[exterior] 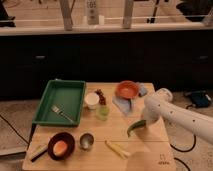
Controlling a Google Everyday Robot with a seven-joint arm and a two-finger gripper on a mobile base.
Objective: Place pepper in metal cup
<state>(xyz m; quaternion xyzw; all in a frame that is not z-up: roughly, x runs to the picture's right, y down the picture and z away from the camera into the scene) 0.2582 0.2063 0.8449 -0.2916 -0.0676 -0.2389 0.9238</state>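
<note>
The dark-green pepper (135,128) lies curved at my gripper (146,122), on the right part of the wooden table (150,150). The gripper, at the end of the white arm (170,112) that reaches in from the right, is closing on the pepper's right end. The small shiny metal cup (86,141) stands upright near the table's front, well to the left of the pepper and apart from it.
A dark bowl (61,146) holding an orange object sits left of the metal cup. A pale yellow stick vegetable (117,149) lies between cup and gripper. Behind are a green tray (60,97) with a fork (62,113), a white cup (92,100), a light-green cup (103,112), an orange bowl (127,90) and a blue cloth (122,105).
</note>
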